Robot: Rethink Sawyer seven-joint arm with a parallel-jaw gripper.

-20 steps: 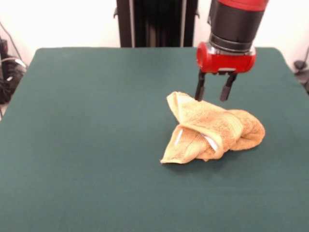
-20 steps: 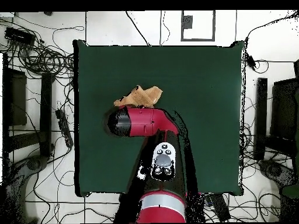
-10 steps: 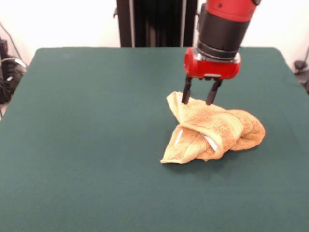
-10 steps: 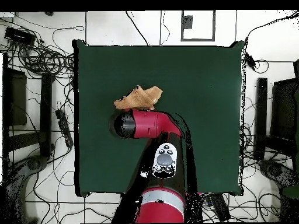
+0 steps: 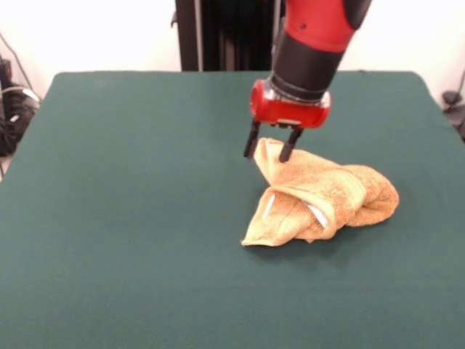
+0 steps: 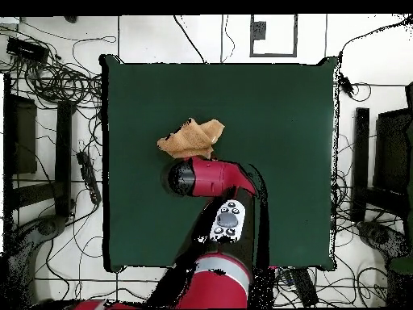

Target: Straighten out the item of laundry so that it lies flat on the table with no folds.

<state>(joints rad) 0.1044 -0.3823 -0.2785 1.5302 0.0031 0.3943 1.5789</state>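
The golden-orange towel [image 5: 323, 195] lies crumpled in a folded heap on the dark green table [image 5: 131, 182], right of centre in the front view. It also shows in the overhead view [image 6: 192, 137], left of the table's middle [image 6: 274, 121]. My gripper [image 5: 269, 151] is open, its two black fingers straddling the towel's upturned far-left corner, tips down near the cloth. In the overhead view my red arm [image 6: 206, 178] covers the gripper, just below the towel.
The black pedestal [image 5: 234, 33] stands behind the table's far edge. Cables lie on the floor at the left [image 5: 14, 102]. Cables and dark equipment ring the table in the overhead view [image 6: 56, 81].
My gripper has moved left in the front view and a little lower, from above the towel's middle-back to its far-left corner. The towel has not moved.
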